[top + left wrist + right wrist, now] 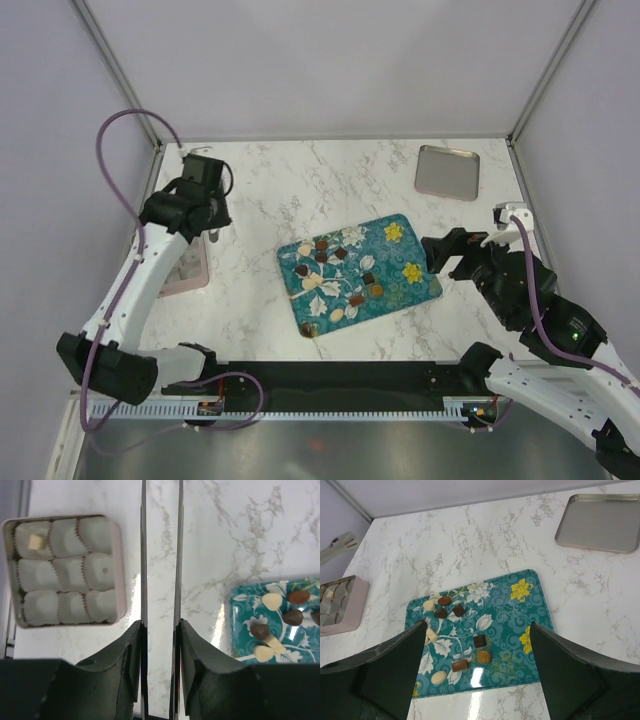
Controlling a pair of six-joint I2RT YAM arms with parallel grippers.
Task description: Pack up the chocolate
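Several chocolates lie on the teal flowered tray (395, 262): a dark square (479, 641), a caramel round (484, 656), a brown block (459, 665), a cream oval (439, 677), and a cluster at the tray's far left (444, 600). The pink box (119, 570) holds white paper cups; one cream chocolate (35, 541) sits in a corner cup. My left gripper (160, 490) hovers over marble between box and tray, its fingers closed on a pair of long metal tongs. It also shows in the top view (212, 232). My right gripper (477, 625) is wide open and empty above the tray's near edge; the top view (440, 258) shows it at the tray's right end.
A bare metal tray (447, 172) lies at the back right. The pink box (190, 268) sits at the left table edge, partly under my left arm. Frame posts and grey walls bound the table.
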